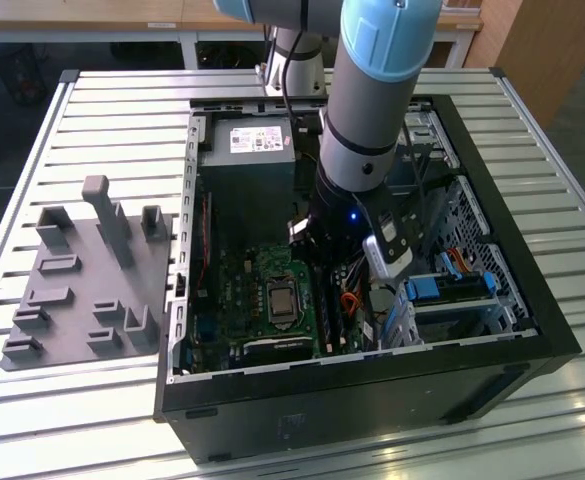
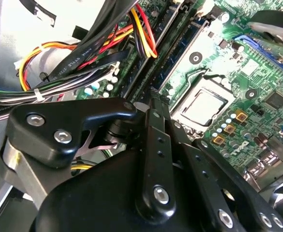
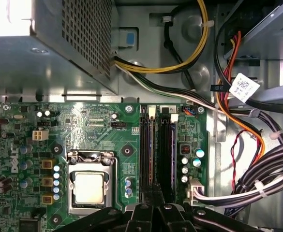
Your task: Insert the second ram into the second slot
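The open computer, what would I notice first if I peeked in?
The big grey-and-blue robot arm reaching down into the black computer case. Under it lies the green motherboard with its shiny silver processor in the middle, and bright yellow, orange and red cables bunched beside the memory slots.

open computer case on the slatted surface, with a parts holder beside it toward the exterior view's left. inside: motherboard on the floor, power supply behind it, drive bay toward the exterior view's right. memory slots just beside the processor socket, cable bundle on their far side.
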Tool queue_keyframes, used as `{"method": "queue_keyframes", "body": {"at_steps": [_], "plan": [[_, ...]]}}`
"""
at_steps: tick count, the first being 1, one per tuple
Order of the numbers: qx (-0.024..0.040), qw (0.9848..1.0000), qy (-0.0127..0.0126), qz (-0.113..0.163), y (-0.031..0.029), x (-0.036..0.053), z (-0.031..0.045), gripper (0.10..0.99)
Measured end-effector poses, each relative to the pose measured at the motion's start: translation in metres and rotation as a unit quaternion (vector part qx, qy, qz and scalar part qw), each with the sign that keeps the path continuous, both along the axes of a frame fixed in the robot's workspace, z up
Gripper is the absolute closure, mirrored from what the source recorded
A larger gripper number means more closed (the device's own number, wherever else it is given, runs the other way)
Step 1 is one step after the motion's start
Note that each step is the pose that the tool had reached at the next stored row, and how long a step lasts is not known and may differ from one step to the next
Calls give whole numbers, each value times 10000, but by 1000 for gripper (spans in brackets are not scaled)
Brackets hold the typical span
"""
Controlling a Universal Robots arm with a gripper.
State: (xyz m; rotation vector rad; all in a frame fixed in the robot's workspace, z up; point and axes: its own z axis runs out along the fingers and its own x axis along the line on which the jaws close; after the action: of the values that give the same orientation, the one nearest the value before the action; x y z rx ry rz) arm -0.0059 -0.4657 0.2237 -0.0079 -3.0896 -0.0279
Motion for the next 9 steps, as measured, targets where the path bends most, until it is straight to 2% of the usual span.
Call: {"method": "queue_keyframes", "body": {"at_steps": [9], "plan": [[-4,10000,1,0,-1,0,-64,980]]}}
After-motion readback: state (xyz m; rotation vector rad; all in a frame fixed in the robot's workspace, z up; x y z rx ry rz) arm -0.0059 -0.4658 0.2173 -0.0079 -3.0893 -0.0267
